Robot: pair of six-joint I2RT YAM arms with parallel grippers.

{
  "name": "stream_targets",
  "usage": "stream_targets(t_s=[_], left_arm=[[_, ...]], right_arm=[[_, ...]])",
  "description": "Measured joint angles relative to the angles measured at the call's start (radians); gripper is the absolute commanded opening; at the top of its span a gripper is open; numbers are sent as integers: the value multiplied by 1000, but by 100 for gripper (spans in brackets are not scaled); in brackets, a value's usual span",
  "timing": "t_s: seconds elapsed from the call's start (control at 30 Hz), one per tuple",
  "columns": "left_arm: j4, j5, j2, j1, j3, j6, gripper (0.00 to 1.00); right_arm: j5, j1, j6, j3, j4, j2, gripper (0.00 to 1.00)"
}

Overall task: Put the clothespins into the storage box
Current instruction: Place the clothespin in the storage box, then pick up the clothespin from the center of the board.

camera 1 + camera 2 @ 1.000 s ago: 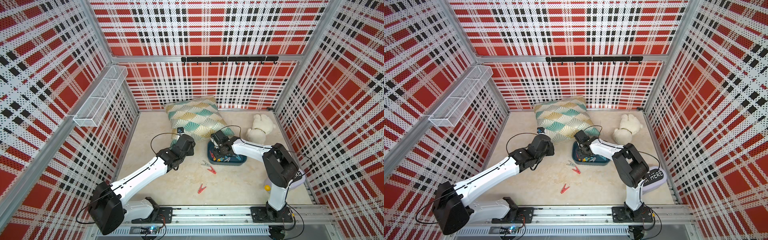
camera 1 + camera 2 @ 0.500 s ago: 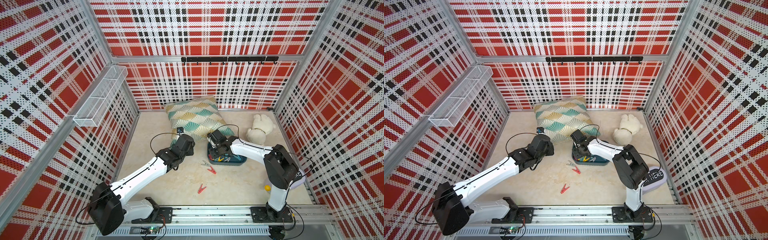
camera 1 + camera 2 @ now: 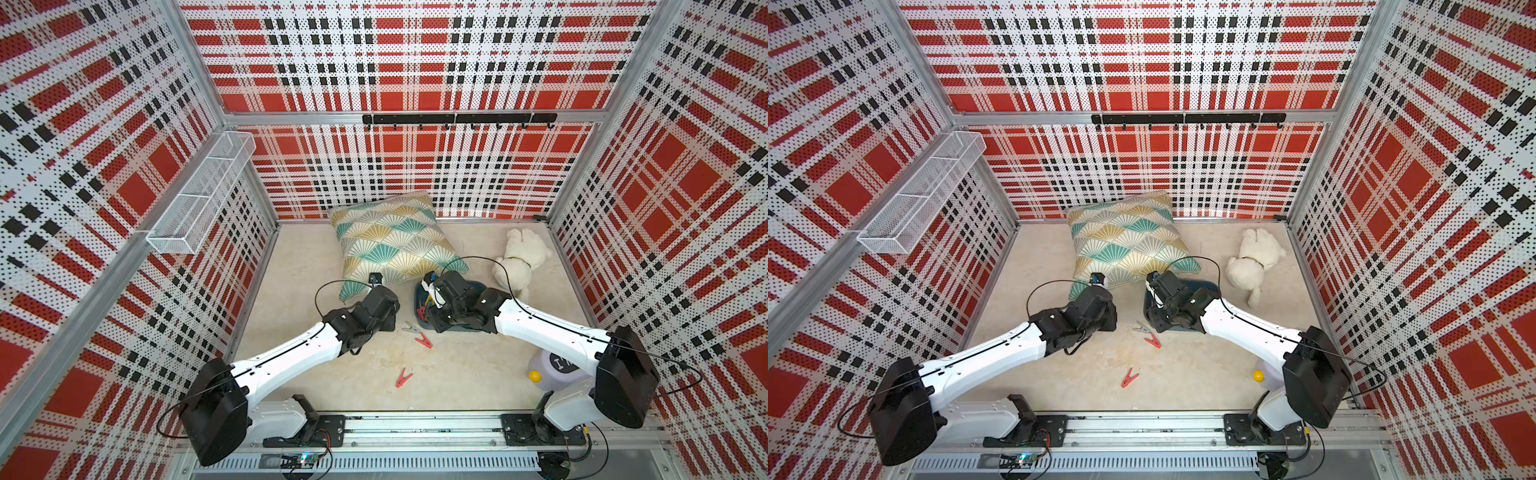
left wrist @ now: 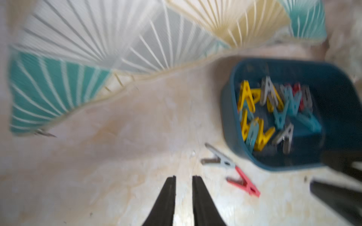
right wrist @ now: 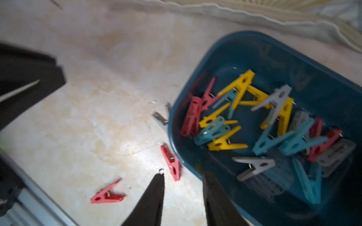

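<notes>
Marbled floor [image 4: 117, 137] holds the box [image 5: 244, 45], most pins [image 5: 235, 109] heaped inside; grey pin [image 4: 219, 159] and red pin [image 4: 244, 184] lie beside its wall, third pin [image 3: 404, 378] apart. Right gripper [image 5: 184, 176] has just parted above the rim, likely dropping one; left gripper [image 4: 184, 178] narrowly open, empty.

Three loose clothespins [image 3: 423, 340], roughly seventeen inside one storage box [image 5: 284, 64], one pillow [image 3: 390, 245], one plush toy [image 3: 521, 257]
</notes>
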Motion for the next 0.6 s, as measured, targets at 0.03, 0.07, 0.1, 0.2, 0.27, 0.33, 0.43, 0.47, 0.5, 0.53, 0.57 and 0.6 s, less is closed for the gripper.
stream_targets(t_s=[0.03,0.07,0.1,0.2,0.27,0.33,0.43,0.47,0.5,0.53,0.57,0.6], left_arm=[[4,14,0,-37,-27,-18,23],[4,23,1,-72,-51,-39,23],[4,34,5,-117,-74,-63,23],[5,50,42,-226,-102,-122,23],[14,53,80,-278,-103,-157,23],[28,55,118,-315,-103,-184,23],[43,54,171,-347,-103,-215,23],[48,50,182,-352,-103,-221,23],[56,49,189,-358,-97,-229,23],[60,48,198,-360,-95,-235,23],[61,47,205,-362,-95,-240,23],[59,45,212,-363,-95,-242,23]], right_arm=[[13,-27,9,-13,-3,-9,40],[23,-50,15,-19,-4,-16,40],[32,-76,20,-25,-3,-28,40],[59,-137,23,-29,-3,-63,40],[71,-154,22,-29,-2,-77,40],[74,-163,21,-29,-2,-81,40],[74,-168,19,-29,-1,-81,40],[74,-169,18,-30,1,-81,41],[74,-169,18,-31,4,-81,40],[73,-169,16,-33,6,-81,40],[72,-169,16,-36,7,-81,40],[70,-169,16,-41,10,-81,40]])
